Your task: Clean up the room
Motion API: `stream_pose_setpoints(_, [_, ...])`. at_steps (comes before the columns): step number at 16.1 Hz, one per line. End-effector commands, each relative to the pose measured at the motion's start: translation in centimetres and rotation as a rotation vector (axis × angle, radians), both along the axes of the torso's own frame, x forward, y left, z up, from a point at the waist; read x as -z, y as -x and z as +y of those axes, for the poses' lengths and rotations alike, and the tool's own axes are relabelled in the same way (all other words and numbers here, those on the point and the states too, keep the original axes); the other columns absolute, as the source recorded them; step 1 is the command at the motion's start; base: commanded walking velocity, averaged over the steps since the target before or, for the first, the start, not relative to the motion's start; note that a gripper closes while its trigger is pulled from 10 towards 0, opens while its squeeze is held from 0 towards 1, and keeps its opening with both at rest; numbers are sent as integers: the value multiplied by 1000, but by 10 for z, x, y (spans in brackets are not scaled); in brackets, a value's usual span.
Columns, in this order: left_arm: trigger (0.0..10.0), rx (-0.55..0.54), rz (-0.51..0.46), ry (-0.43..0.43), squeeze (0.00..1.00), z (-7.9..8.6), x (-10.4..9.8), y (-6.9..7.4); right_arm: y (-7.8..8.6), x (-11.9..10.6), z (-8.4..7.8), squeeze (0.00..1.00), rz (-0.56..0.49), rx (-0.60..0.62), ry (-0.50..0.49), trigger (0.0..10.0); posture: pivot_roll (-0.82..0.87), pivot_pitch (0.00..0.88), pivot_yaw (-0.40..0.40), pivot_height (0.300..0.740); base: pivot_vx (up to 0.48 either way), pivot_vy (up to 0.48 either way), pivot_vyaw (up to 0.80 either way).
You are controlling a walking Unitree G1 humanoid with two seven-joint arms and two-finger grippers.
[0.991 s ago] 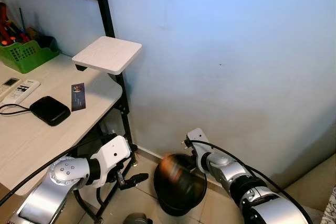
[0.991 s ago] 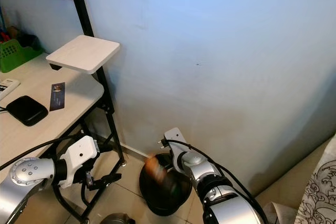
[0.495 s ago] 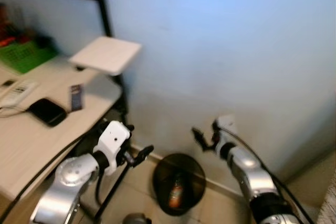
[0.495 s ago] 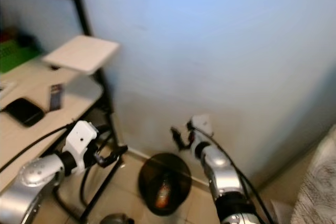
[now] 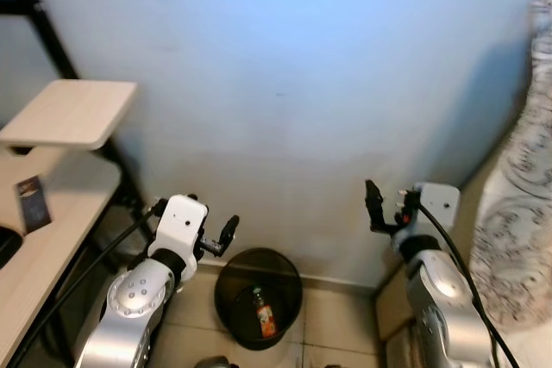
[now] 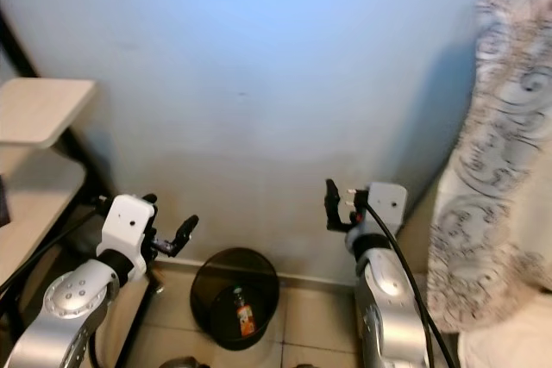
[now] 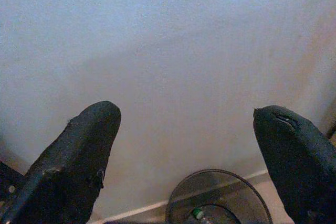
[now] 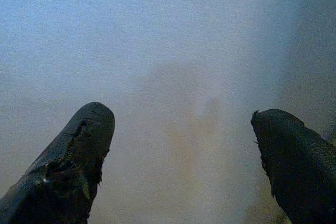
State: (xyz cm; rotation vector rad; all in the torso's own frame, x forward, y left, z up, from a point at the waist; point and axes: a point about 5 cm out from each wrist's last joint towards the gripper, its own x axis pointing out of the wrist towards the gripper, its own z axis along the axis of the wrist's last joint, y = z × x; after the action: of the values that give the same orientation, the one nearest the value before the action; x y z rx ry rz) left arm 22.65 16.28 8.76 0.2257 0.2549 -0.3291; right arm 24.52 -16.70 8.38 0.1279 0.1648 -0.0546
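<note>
1. A black bin [image 5: 258,296] stands on the floor against the wall.
2. A bottle [image 5: 263,313] lies inside the bin.
3. The left gripper [image 7: 184,145] hovers above the bin, fingers spread wide, empty.
4. The right gripper [image 8: 181,153] is raised well right of the bin, fingers wide, empty.

One black waste bin [image 5: 231,275] stands on the floor, with one bottle [image 5: 262,314] inside it. There are two grippers, left [image 5: 217,237] and right [image 5: 373,207], and one patterned curtain [image 5: 526,170].
</note>
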Motion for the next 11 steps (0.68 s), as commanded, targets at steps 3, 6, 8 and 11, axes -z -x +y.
stream_pose_setpoints(3, [10000,-63,-49,-12,0,4,-6,3,12,-3,-7,1000,40,72,-24,10000,138,0,16,740,0,0,-754])
stream_pose_setpoints(6, [10000,-62,-54,-18,0,4,-7,3,10,-6,-6,1000,37,70,-16,10000,150,0,23,740,0,0,-754])
stream_pose_setpoints(8, [10000,-62,-54,-21,0,6,-8,3,10,-6,-4,1000,46,77,-17,10000,151,0,30,740,0,0,-750])
stream_pose_setpoints(11, [10000,-66,-59,-22,0,9,-10,-1,12,-3,2,1000,76,65,-35,10000,156,0,44,740,0,0,-750])
